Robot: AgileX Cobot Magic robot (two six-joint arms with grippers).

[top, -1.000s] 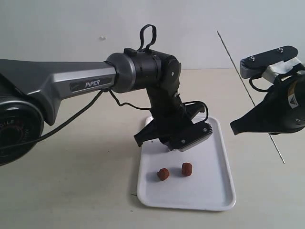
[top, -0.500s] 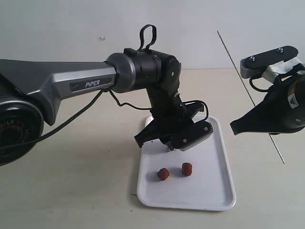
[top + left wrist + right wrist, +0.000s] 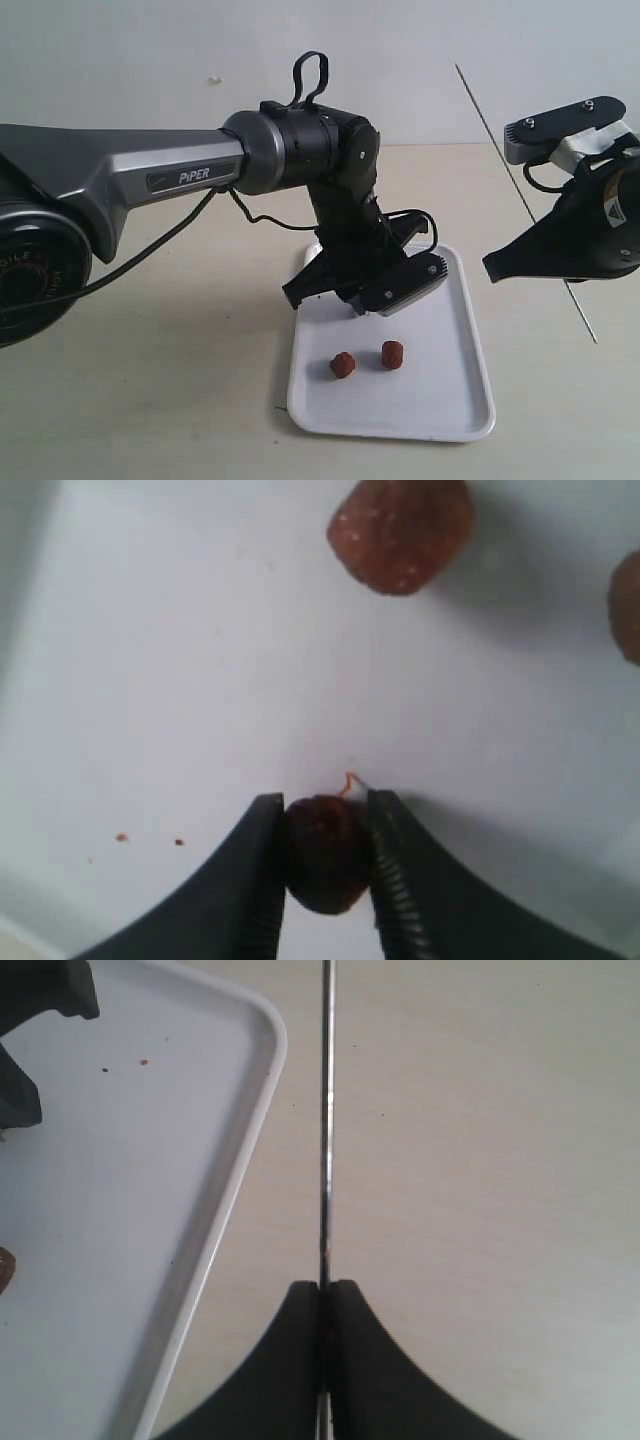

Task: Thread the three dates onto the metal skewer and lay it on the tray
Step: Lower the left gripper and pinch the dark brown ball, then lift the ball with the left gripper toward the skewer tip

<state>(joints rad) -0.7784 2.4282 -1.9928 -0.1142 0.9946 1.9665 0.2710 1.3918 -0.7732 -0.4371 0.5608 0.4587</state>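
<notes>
The left gripper point(image 3: 345, 293) hangs over the far half of the tray point(image 3: 440, 390), its jaws part-way closed and pinching a dark date point(image 3: 322, 855) between the fingertips. A thin orange thread curls off the fruit just past the tips. I cannot tell whether the date touches the tray floor. Ahead of the gripper the white floor lies bare up to the two loose dates point(image 3: 342, 366), which sit close together and well clear of the fingers. One point(image 3: 400, 530) is straight out in front and the other point(image 3: 628, 605) is cut off by the picture's edge. A few reddish crumbs point(image 3: 121, 836) lie beside one finger, and the tray's low rim shows only at the corner nearest that finger.

The right gripper point(image 3: 326, 1285) is closed tight on the metal skewer point(image 3: 326, 1110), held in the air off the tray's long side. The rod runs straight out from between the jaws along the raised rim point(image 3: 255, 1110) without meeting it, coming nearest at the rounded corner. On the gripper's other side there is only bare table point(image 3: 480, 1160). In the exterior view the skewer point(image 3: 520, 190) slants, sticking out past the right gripper point(image 3: 492, 268) both ways. A gap separates the two grippers.
</notes>
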